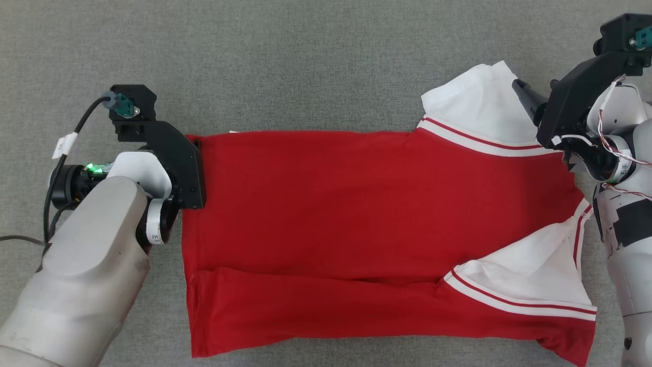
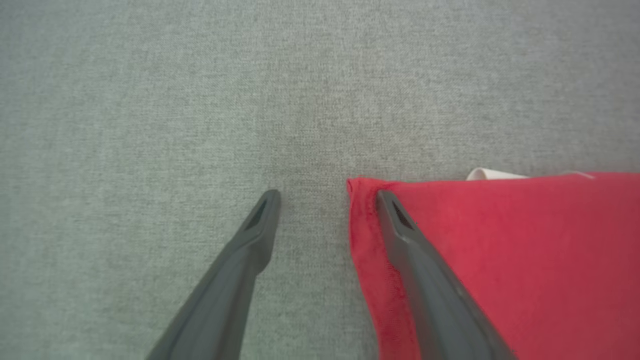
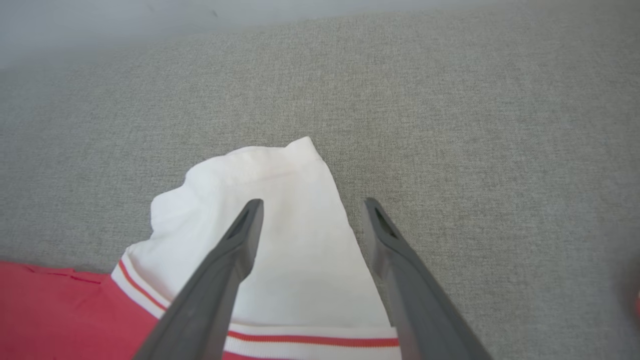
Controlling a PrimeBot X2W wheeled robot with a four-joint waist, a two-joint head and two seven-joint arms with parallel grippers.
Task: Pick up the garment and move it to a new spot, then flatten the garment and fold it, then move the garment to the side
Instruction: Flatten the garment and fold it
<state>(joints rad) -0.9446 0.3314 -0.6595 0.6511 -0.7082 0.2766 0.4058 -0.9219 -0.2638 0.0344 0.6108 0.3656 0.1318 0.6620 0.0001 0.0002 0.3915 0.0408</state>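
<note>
A: Where's the garment (image 1: 356, 204)?
B: Flat on the grey tabletop (image 1: 305, 61), red body across the middle of the head view, hem toward 9 o'clock, shoulders toward 3. Nearest me, its 5 o'clock corner runs off the picture's bottom edge.
A: The sleeves?
B: The near sleeve (image 1: 530, 275), white with a red-striped cuff, lies folded over the body at 4 o'clock. A long crease (image 1: 316, 278) runs to it from 8 o'clock; what lies under that flap is hidden.
A: The left gripper (image 2: 327, 197)?
B: At 9 o'clock, by the far hem corner. From the head its fingers are hidden under the black wrist mount (image 1: 178, 158). Its own camera shows them spread wide: one over the red corner, the other over grey tabletop, nothing pinched. Whether that finger touches the cloth I can't tell. A small white bit (image 2: 492, 174) pokes out past the red far edge; too little shows to say what it is.
A: The right gripper (image 3: 312, 204)?
B: At 2 o'clock, over the far sleeve (image 3: 270, 175), which sticks out white past the body. Fingers spread, one above the sleeve, the other along its edge, holding nothing. From the head one fingertip shows, and the right arm (image 1: 621, 168) covers the garment's neck at 3 o'clock.
A: Farther on?
B: Tabletop, then a pale blurred band (image 3: 150, 25) at 12 o'clock in the right wrist view, hard to make out.
</note>
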